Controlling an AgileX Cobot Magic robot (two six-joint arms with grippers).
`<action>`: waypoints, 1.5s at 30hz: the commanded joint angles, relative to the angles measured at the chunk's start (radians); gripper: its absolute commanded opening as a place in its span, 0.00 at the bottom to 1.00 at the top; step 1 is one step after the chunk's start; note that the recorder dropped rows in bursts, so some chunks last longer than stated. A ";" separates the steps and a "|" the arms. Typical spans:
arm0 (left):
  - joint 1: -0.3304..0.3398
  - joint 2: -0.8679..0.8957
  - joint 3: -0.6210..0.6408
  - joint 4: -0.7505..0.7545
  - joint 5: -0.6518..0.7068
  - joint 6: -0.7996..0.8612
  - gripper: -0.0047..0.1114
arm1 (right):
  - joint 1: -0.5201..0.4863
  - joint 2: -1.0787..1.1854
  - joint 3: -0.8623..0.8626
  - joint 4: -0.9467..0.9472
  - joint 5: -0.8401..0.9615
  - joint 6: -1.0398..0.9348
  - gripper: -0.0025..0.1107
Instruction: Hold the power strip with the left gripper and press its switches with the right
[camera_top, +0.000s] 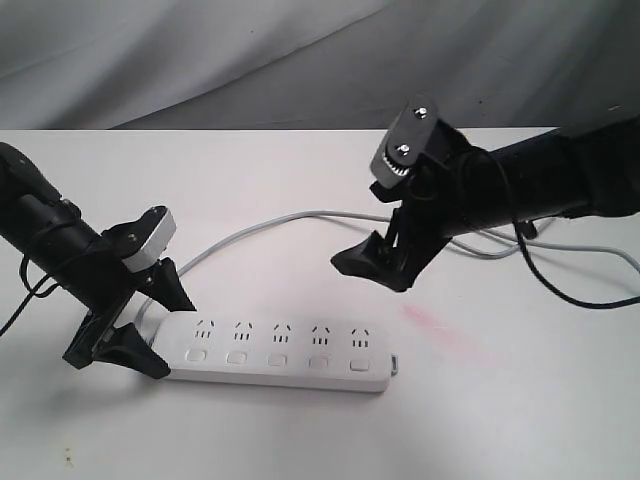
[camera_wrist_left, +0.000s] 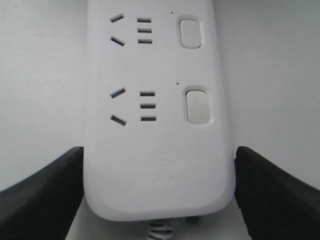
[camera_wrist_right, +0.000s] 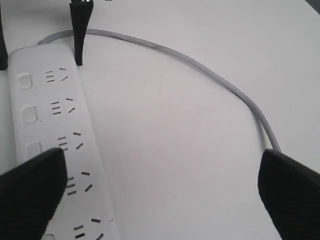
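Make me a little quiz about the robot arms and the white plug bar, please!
1. True or false: the right gripper is pressing one of the switches.
2. How many switches are on the power strip? A three, B five, C seven.
3. Which end of the power strip does the left gripper clasp: the end with the grey cord, or the other one?
Key: 1 false, it hangs open above the table, touching nothing. 2 B. 3 the cord end.

Smooth, faintly glossy white plastic power strip (camera_top: 275, 350) on matt white table (camera_top: 300, 440); matt grey cord (camera_wrist_right: 225, 84).
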 joint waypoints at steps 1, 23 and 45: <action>0.000 -0.004 -0.001 -0.001 0.009 0.003 0.51 | -0.037 -0.004 0.032 -0.021 0.046 -0.007 0.86; 0.000 -0.004 -0.001 -0.001 0.009 0.003 0.51 | -0.035 0.194 0.153 0.117 -0.003 -0.156 0.86; 0.000 -0.004 -0.001 -0.001 0.009 0.003 0.51 | -0.017 0.230 0.153 0.143 -0.107 -0.177 0.86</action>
